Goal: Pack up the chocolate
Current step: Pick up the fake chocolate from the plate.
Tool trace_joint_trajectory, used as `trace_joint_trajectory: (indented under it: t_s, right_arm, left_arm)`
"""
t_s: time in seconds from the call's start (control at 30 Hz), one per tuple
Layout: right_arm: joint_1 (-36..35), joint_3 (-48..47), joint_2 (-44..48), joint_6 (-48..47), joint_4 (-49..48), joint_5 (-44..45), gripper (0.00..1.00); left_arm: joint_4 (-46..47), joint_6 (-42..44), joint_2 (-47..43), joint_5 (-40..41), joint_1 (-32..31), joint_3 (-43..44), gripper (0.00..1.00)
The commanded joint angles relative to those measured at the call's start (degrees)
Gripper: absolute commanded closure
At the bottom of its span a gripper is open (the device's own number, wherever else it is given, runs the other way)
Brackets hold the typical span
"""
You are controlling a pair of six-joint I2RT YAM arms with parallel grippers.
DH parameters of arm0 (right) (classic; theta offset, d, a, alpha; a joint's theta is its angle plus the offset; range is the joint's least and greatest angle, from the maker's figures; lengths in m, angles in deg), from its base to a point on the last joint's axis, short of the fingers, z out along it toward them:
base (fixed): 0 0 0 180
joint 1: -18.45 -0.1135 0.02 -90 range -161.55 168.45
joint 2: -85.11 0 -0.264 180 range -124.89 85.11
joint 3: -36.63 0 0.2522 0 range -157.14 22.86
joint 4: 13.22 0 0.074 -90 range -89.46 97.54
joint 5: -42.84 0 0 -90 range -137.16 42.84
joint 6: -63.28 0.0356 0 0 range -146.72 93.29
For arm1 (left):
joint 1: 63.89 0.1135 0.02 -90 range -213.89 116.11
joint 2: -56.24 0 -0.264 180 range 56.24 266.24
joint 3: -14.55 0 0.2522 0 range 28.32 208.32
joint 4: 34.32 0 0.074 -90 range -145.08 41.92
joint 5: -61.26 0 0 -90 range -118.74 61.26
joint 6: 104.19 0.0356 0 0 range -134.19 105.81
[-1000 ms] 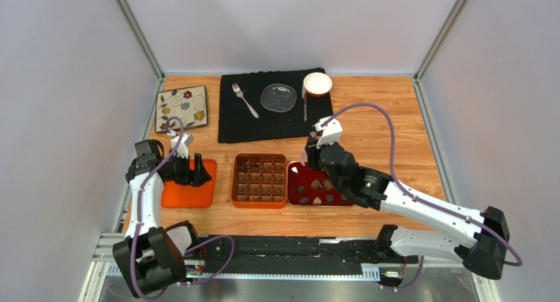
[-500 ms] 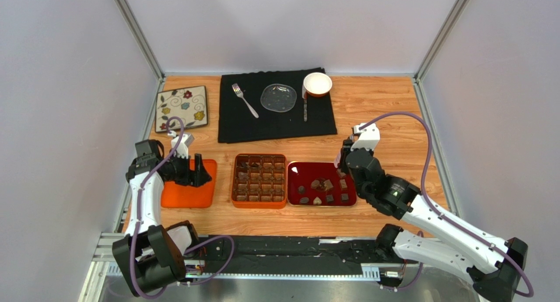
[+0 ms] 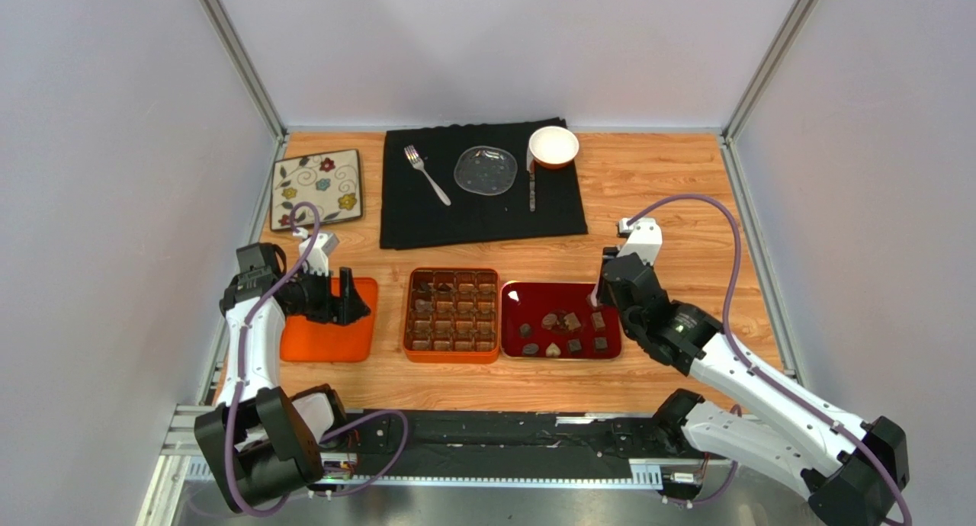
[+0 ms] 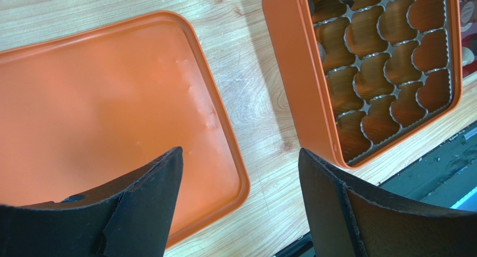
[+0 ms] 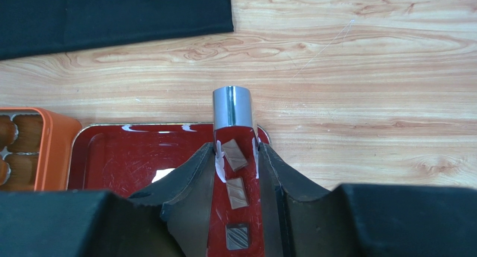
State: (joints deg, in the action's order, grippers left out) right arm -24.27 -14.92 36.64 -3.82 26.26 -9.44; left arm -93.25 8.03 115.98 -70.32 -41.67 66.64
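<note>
Several small brown chocolate pieces (image 3: 561,323) lie loose in a dark red tray (image 3: 518,295). In the right wrist view three of them (image 5: 235,155) lie in a row below and between my right fingers. My right gripper (image 3: 598,297) hovers over the tray's right end, its fingertips (image 5: 237,151) shut on a shiny bent metal tool (image 5: 232,107). The orange box with the brown grid (image 3: 454,315) stands left of the tray and also shows in the left wrist view (image 4: 291,72). My left gripper (image 3: 344,300) is open and empty over the orange lid's right edge.
A black cloth (image 3: 481,212) at the back holds a fork (image 3: 426,174), a glass dish (image 3: 486,169), a knife (image 3: 532,190) and a white bowl (image 3: 553,146). A flowered tile (image 3: 316,188) lies at the back left. Bare wood lies right of the tray (image 5: 364,128).
My right arm has swung from the red tray's left part to its right end, then settled slightly lower. The left arm has barely moved.
</note>
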Motion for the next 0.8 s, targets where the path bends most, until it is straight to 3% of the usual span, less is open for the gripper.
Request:
trace_joint_trajectory:
  t_s: [0.0,0.77]
  right_arm:
    - [1.06,0.16,-1.36,0.57,-4.53,-2.03,0.64]
    - [5.19,1.04,-5.67,-1.71,-9.72,-6.07,0.63]
  left_arm:
    - [0.69,0.63,0.11,-1.83,0.63,2.19,0.17]
    - [0.34,0.55,-0.24,-1.75,0.63,2.54,0.16]
